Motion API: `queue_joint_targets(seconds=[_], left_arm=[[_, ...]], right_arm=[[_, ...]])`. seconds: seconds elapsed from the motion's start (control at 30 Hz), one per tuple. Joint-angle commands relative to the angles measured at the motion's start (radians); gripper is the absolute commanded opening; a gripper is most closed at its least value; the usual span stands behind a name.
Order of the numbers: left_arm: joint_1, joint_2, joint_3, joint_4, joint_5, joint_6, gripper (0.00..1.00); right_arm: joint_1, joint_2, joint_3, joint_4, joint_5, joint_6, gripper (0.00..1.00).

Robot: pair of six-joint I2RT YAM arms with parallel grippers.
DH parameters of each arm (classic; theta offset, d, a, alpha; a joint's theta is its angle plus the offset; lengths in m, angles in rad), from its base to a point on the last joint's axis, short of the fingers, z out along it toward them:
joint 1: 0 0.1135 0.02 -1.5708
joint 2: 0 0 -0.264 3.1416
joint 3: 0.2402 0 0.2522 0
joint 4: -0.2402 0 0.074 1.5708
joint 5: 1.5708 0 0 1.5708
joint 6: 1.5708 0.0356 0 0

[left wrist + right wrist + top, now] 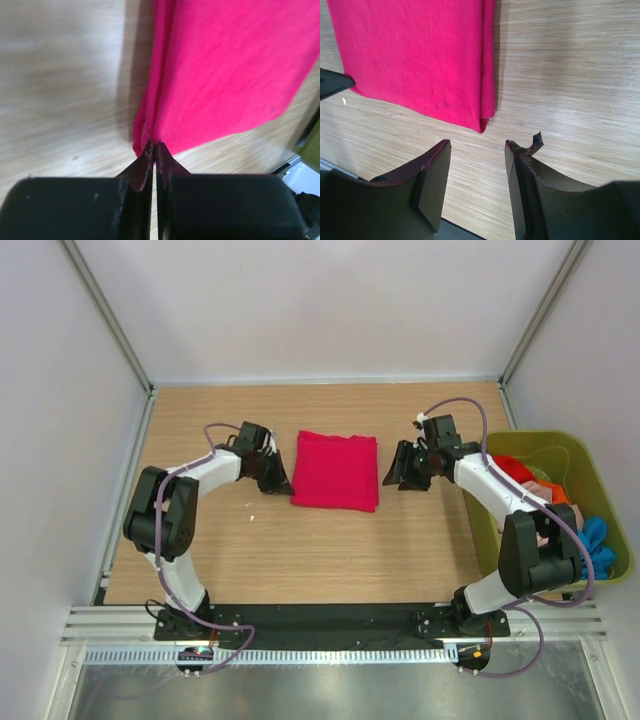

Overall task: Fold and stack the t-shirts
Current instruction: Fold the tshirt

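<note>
Crimson t-shirt (335, 471), folded at the centre of the table (330, 555), is flanked by the left gripper (283, 483), fingers pressed shut at its left edge, and the right gripper (392, 478), spread open just beside its right edge; the fold could be dragged apart if cloth is snagged.

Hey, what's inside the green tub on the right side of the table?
The tub holds crumpled shirts: orange-red at the far end, beige-pink in the middle, bright blue nearest. The right arm covers part of the pile; anything underneath is hidden.
</note>
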Motion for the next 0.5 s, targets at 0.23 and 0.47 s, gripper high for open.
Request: queue_joint_targets(seconds=[0.23, 0.47], left_arm=[[-0.002, -0.147, -0.007, -0.123, -0.123, -0.019, 0.36], [0.05, 0.015, 0.304, -0.149, -0.096, 0.179, 0.4]], right_arm=[[-0.001, 0.084, 0.111, 0.143, -0.115, -0.046, 0.62], [0.001, 0.308, 0.302, 0.196, -0.169, -0.136, 0.65]])
